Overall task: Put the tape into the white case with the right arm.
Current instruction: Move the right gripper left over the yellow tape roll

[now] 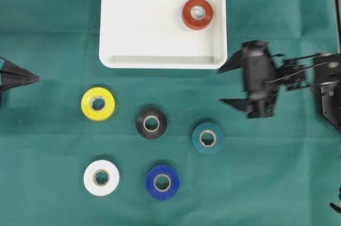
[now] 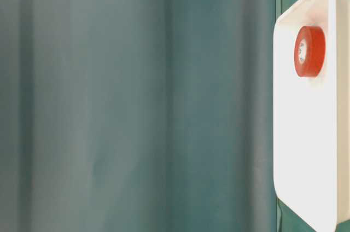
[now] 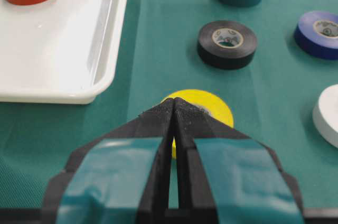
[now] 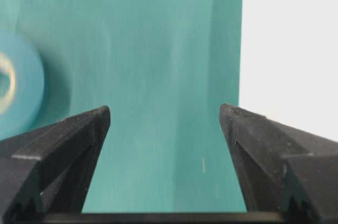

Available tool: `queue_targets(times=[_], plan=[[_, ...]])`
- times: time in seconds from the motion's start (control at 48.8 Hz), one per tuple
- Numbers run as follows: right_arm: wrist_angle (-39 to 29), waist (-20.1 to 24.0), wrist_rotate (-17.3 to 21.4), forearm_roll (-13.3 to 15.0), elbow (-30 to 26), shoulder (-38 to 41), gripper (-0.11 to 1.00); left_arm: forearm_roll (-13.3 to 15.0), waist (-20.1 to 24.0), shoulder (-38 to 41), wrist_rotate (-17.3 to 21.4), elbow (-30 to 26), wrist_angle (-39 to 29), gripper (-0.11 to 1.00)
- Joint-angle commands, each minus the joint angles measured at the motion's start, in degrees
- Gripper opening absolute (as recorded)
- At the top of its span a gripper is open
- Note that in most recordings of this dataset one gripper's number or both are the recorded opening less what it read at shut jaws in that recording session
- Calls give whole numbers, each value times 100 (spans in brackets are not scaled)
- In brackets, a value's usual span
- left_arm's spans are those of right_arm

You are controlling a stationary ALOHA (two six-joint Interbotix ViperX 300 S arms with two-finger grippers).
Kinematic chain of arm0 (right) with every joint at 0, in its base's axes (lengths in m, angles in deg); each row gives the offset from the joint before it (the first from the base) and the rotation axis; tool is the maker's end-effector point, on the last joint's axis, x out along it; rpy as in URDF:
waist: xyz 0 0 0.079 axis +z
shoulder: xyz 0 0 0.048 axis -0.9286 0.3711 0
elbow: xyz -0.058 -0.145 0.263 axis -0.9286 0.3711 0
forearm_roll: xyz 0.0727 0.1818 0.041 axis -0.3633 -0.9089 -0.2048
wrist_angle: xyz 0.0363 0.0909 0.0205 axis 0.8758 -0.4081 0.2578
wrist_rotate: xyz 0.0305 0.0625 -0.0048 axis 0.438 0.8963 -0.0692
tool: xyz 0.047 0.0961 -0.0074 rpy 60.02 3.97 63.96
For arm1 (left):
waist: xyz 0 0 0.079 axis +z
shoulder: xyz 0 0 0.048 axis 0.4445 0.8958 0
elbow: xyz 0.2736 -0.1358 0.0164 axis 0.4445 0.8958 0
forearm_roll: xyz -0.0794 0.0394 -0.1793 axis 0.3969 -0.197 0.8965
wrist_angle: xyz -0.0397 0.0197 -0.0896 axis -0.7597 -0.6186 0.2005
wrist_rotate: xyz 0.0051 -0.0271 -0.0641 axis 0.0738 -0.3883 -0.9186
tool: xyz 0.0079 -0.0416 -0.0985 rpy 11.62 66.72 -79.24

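The white case [image 1: 144, 29] lies at the back of the green cloth with a red tape roll [image 1: 197, 13] inside, near its right end. Five more rolls lie flat in front of it: yellow [image 1: 97, 103], black [image 1: 151, 123], teal [image 1: 207, 138], white [image 1: 101, 177] and blue [image 1: 162, 182]. My right gripper [image 1: 220, 85] hovers just off the case's front right corner, pointing left. It is open with nothing between its fingers [image 4: 79, 129]. My left gripper [image 1: 36, 78] is shut at the left edge, its tip in line with the yellow roll [image 3: 214, 106].
In the right wrist view the case wall [image 4: 290, 39] fills the right side and a blurred roll [image 4: 18, 89] sits at the left. The table-level view shows the case [image 2: 306, 150] with the red roll [image 2: 309, 51]. Green cloth separates the rolls.
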Motion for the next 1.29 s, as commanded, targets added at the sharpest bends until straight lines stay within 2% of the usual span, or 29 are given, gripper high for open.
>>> queue_targets(times=[0.0, 0.43, 0.778, 1.27], plan=[[44, 88, 0, 9, -589, 404, 52, 0, 9, 44, 9, -79, 26, 0], [9, 343, 0, 9, -2514, 2004, 52, 0, 9, 35, 9, -79, 26, 0], [9, 571, 0, 9, -3604, 2865, 52, 0, 9, 35, 9, -79, 26, 0], [-185, 606, 0, 9, -4975, 3762, 52, 0, 9, 35, 9, -70, 35, 0]])
